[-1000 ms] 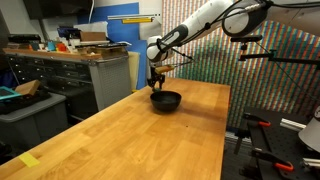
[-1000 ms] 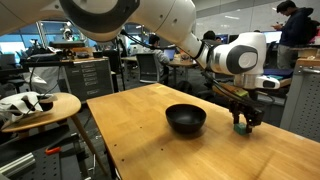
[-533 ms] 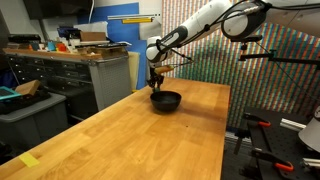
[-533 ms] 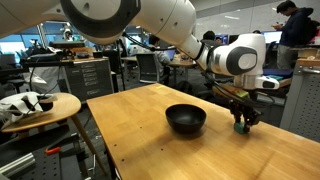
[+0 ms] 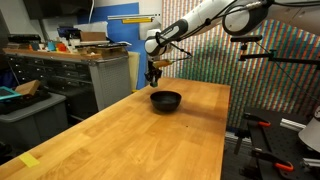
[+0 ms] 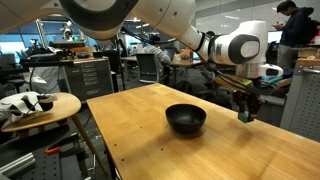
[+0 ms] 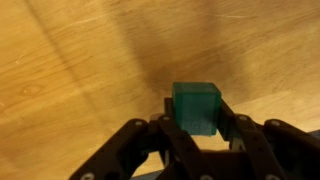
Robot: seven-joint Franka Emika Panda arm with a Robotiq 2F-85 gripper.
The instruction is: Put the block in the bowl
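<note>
Hand grips the teal block, up off the bench (only wood beneath in wrist view). Black bowl sits beside it, apart.

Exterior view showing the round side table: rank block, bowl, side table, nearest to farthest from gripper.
1. block: held in the gripper, lifted.
2. bowl: on the wooden table, mid-picture.
3. round side table: standing apart, far left of the picture.
</note>
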